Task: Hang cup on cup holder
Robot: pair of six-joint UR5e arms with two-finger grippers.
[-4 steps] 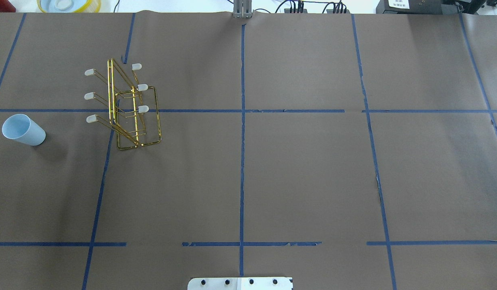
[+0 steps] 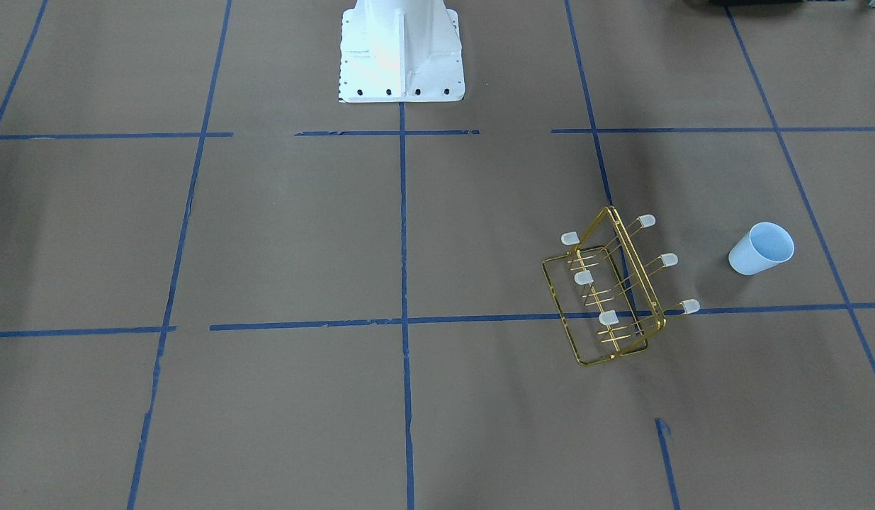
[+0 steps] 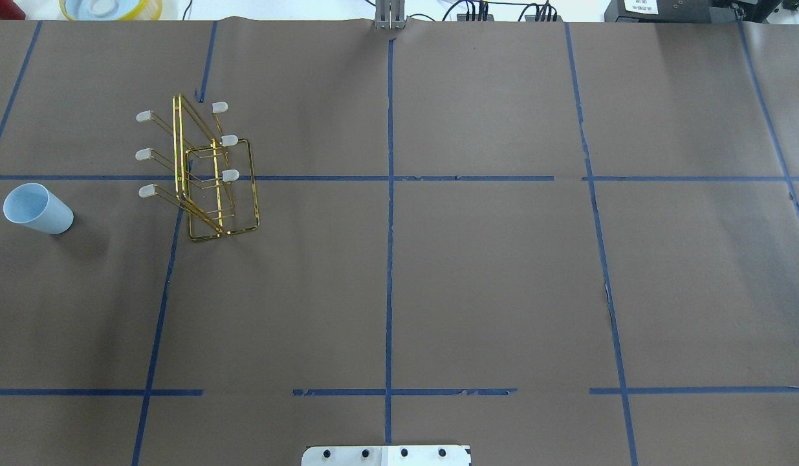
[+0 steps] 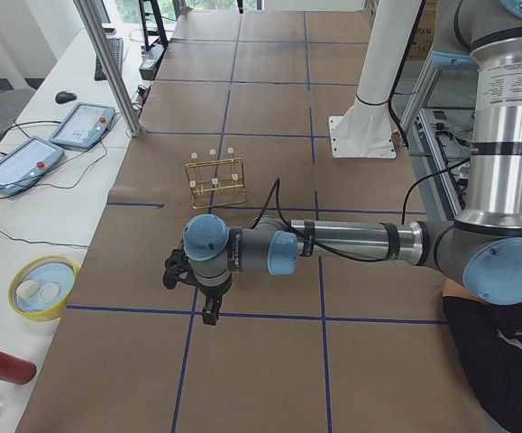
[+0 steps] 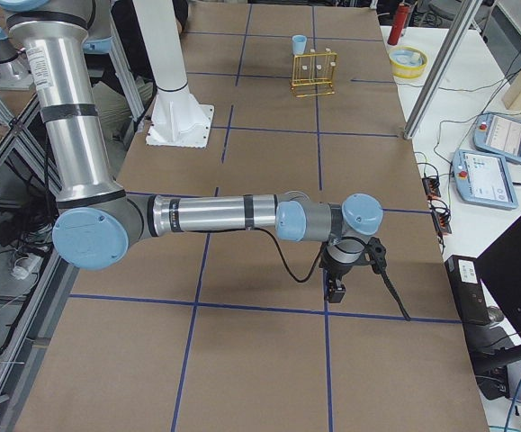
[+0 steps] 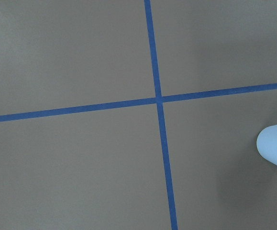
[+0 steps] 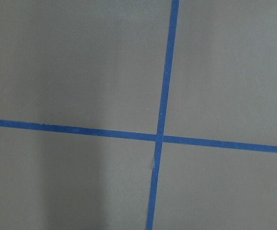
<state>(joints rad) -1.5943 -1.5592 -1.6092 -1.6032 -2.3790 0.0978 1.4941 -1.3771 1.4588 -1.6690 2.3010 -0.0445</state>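
- The cup [image 3: 37,208] stands mouth up on the table [image 3: 503,259], near the cup holder [image 3: 205,175] but touching none of its prongs;
- left tool [image 4: 209,314] and right tool [image 5: 336,290] hang above the table; released or clenched, I cannot tell;
- white label [image 3: 644,5] on a black box [image 3: 671,10] at the far edge; its print seems too small to read.

— Where was the cup [image 3: 37,208]?
— It stood upright, mouth up, far out on my left side of the table [image 3: 438,291]. Small, pale blue, tapered, plain.
— And the cup holder [image 3: 211,175]?
— Gold wire, standing on its rectangular base, near the cup but apart from it, toward the middle. Its six slanted prongs, three a side, wore whitish caps.
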